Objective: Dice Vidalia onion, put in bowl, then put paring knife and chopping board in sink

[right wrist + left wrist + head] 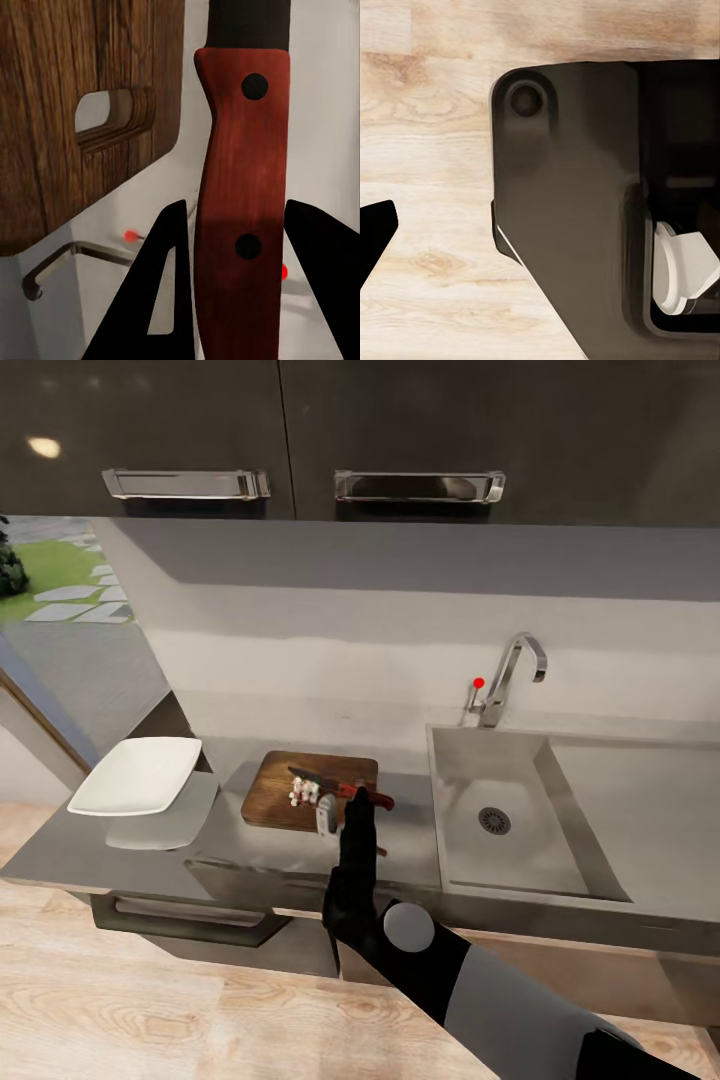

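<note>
Right gripper (352, 800) is clamped on the paring knife (240, 202) handle, over the chopping board (300, 780) right end. Diced Vidalia onion (303, 792) lies on the board just left of the gripper. Bowl (135, 775) stands left; sink (500, 830) right.

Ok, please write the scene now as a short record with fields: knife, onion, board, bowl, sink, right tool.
paring knife: red handle between the fingers of the right tool, blade over the board
Vidalia onion: already diced, small pale heap on the board beside the blade
chopping board: flat on the countertop, left of the sink
bowl: white, no dice visible in it, at the counter's left end
sink: nothing visible in the basin
right tool: shut on the knife handle
</note>
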Available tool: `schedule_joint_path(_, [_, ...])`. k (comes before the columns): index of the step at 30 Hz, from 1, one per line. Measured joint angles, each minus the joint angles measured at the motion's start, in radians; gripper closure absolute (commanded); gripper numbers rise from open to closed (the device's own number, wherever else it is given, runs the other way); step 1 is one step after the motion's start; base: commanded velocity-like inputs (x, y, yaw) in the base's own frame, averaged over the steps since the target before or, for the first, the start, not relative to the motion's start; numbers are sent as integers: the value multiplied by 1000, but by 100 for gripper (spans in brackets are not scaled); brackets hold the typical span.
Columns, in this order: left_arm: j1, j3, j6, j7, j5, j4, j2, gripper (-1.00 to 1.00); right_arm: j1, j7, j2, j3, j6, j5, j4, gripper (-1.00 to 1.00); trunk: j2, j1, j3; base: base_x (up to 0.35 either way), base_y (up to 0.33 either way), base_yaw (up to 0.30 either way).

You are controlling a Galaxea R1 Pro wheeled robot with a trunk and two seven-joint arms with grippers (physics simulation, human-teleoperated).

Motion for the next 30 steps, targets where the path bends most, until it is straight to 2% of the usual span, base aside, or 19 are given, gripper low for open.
schedule_joint_path(11, [0, 0, 0, 0, 0, 0, 0, -100, 0, -4, 0, 2, 1, 0, 44, 100, 0, 0, 0, 0, 0, 0])
schedule_joint_path(14, [0, 0, 0, 0, 0, 0, 0, -100, 0, -8, 0, -13, 0, 7, -8, 100, 0, 0, 0, 0, 0, 0])
schedule_joint_path(16, [0, 0, 0, 0, 0, 0, 0, -100, 0, -9, 0, -89, 0, 10, -107, 100, 0, 0, 0, 0, 0, 0])
schedule_joint_path(17, [0, 0, 0, 0, 0, 0, 0, -100, 0, -9, 0, -168, 0, 17, -179, 100, 0, 0, 0, 0, 0, 0])
schedule_joint_path(18, [0, 0, 0, 0, 0, 0, 0, -100, -1, -7, 0, -229, -1, 10, -232, 100, 0, 0, 0, 0, 0, 0])
schedule_joint_path(19, [1, 0, 0, 0, 0, 0, 0, -100, -1, -5, 0, -317, -4, 3, -308, 100, 0, 0, 0, 0, 0, 0])
schedule_joint_path(20, [1, 0, 0, 0, 0, 0, 0, -100, -1, -4, 0, -382, -5, -23, -359, 100, 0, 0, 0, 0, 0, 0])
schedule_joint_path(22, [0, 0, 0, -1, 0, 0, 0, -100, -1, -3, 0, -557, -6, -114, -454, 100, 0, 0, 0, 0, 0, 0])
schedule_joint_path(23, [0, 0, 0, -1, 0, 0, 0, -100, -1, -2, 0, -618, -7, -153, -471, 100, 0, 0, 0, 0, 0, 0])
schedule_joint_path(26, [1, -1, 0, -1, 0, 0, 0, -100, -1, 2, 0, -869, -8, -297, -496, 100, 0, 0, 0, 0, 0, 0])
schedule_joint_path(28, [1, -1, 0, -1, 0, 0, 0, -100, -1, 3, 0, -949, -8, -377, -497, 100, 0, 0, 0, 0, 0, 0])
schedule_joint_path(30, [0, -2, 1, -1, 0, 0, -3, -100, -1, 3, 0, -1000, -8, -454, -496, 100, 0, 0, 0, 0, 0, 0])
